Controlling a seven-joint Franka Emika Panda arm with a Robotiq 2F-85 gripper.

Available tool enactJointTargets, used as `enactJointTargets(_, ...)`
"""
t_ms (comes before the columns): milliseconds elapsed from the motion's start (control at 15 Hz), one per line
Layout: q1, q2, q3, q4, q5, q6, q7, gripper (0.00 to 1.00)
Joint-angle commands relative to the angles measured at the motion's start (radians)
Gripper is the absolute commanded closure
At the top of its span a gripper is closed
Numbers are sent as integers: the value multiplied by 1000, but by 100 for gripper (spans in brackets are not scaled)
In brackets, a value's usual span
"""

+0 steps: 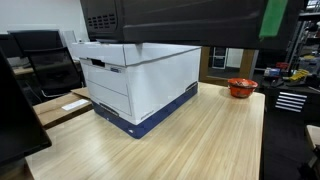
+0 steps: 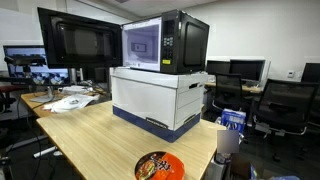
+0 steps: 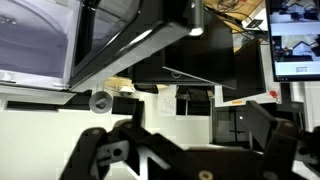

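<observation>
jaws apart, empty | near microwave (image 2: 165,42) | atop white box (image 2: 160,98) | panel txt unreadable

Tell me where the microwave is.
In an exterior view, the microwave stands on top of the white box in the middle of the wooden table. The bowl sits apart from it, at the table's near edge.

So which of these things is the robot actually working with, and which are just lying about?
In hand:
- gripper, open, just in front of the microwave
- microwave

Lying about:
- box under the microwave
- noodle bowl at the table edge
- papers
- monitors behind
</observation>
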Motion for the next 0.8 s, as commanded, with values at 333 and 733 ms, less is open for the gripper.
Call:
enactJointTargets(333, 139, 56, 3, -4, 79, -24, -42, 56)
enactJointTargets(733, 95, 79, 18, -33, 41, -24, -36, 95)
